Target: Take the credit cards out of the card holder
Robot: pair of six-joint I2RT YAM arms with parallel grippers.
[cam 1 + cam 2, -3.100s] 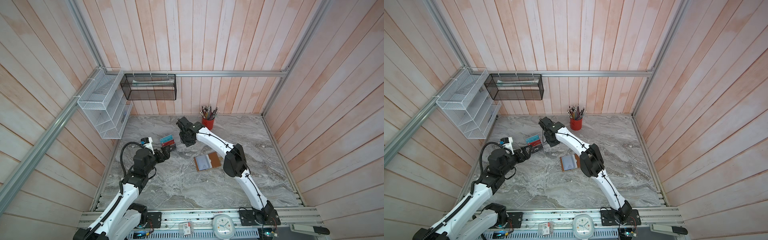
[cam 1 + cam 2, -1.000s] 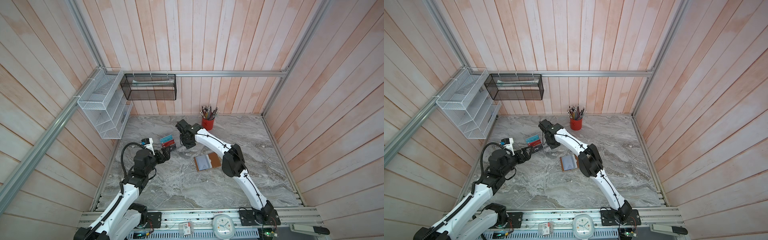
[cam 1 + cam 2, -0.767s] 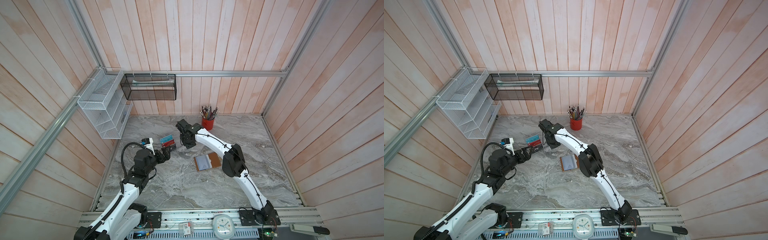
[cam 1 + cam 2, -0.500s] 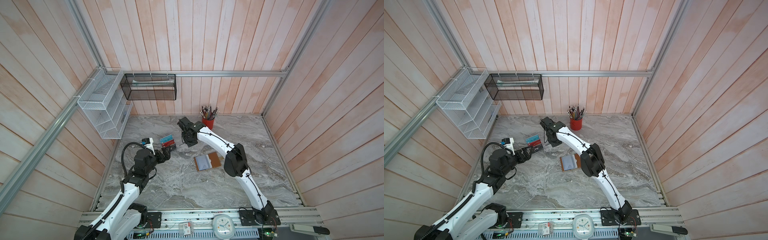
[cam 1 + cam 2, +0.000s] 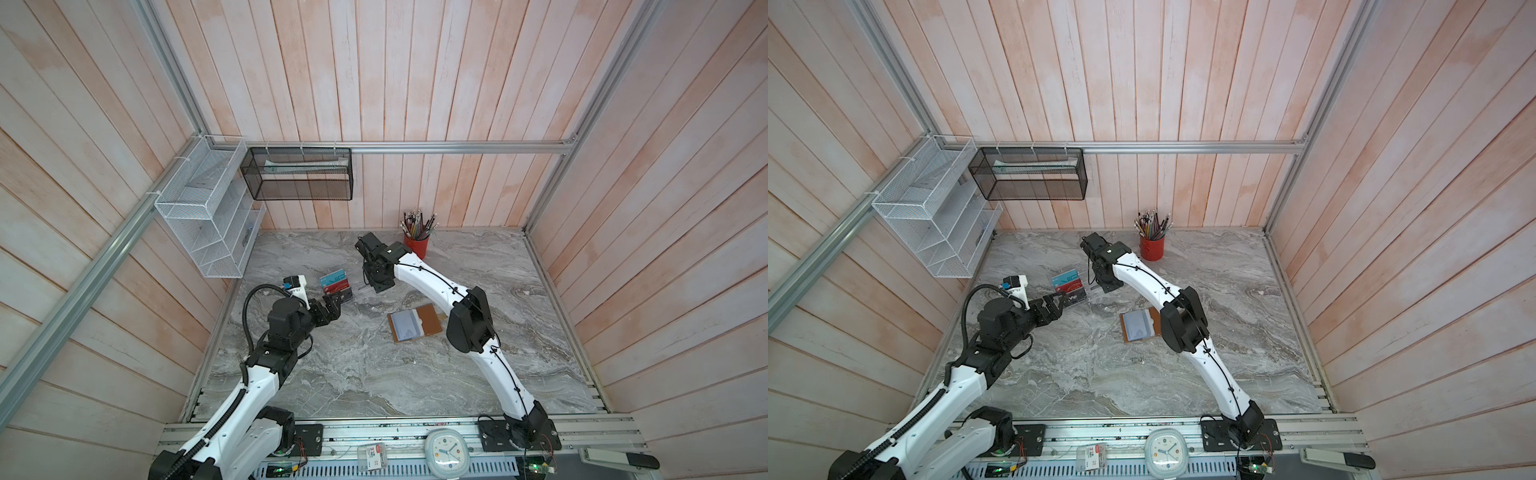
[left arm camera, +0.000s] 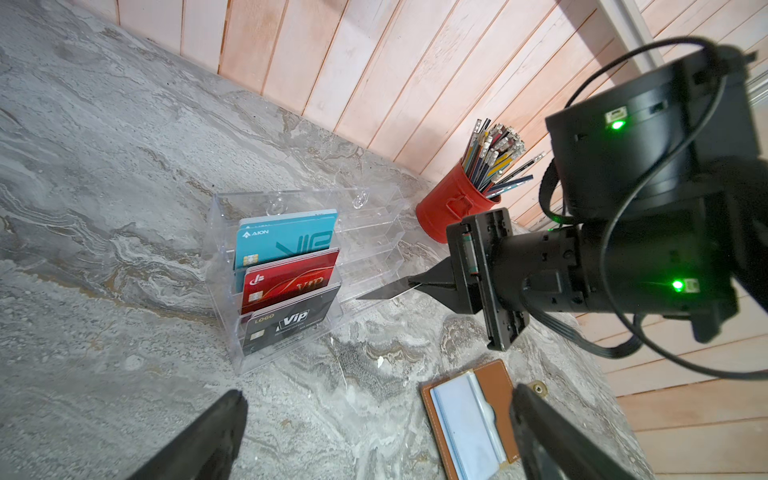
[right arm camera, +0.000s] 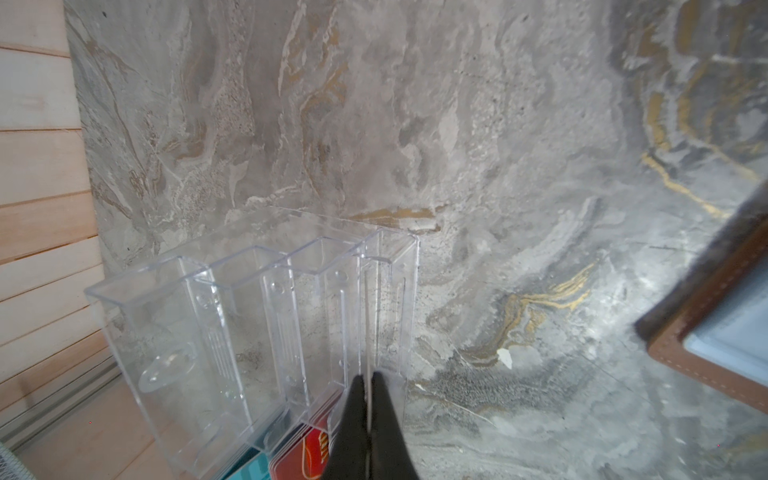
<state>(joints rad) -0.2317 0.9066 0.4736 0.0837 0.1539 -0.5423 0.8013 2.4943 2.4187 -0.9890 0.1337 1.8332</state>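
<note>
Gripping a plain black credit card (image 6: 382, 293) by one end, the right pincer (image 6: 415, 284) is clenched on it, with the two jaws pressed flat on the thin plastic. The card points toward the clear acrylic rack (image 6: 365, 232), at the lowest step of its bare column. In the right wrist view the card shows only as a thin line, edge-on, over the rack's front compartment. I cannot tell if it touches the rack.

The rack stands near the left edge of the surface (image 5: 374, 374), toward the far side. Its other column carries a teal card (image 6: 286, 237), a red card (image 6: 291, 278) and a black "Vip" card (image 6: 291, 320), one step behind the other.

The left pincer (image 5: 1059, 301) is released, its jaws wide apart and holding nothing. It hovers just beside the front of the rack, above the surface.

The card holder (image 5: 415, 324) lies open and flat around the middle of the surface, well apart from the rack, with the pale sleeves facing up. What the sleeves contain I cannot tell. A red cup (image 6: 453, 208) full of pencils stands at the far edge.
</note>
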